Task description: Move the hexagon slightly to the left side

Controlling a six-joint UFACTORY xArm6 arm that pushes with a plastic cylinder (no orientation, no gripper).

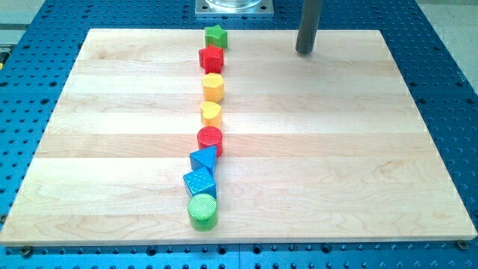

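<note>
A yellow hexagon block stands third from the top in a near-vertical line of blocks at the board's middle. Above it are a green star block and a red block with angled sides. Below it come a yellow heart block, a red cylinder, a blue triangle block, a blue cube and a green cylinder. My tip is near the board's top edge, well to the right of the line and up and right of the yellow hexagon, touching no block.
The wooden board lies on a blue perforated table. A metal mount plate sits at the view's top, just above the green star.
</note>
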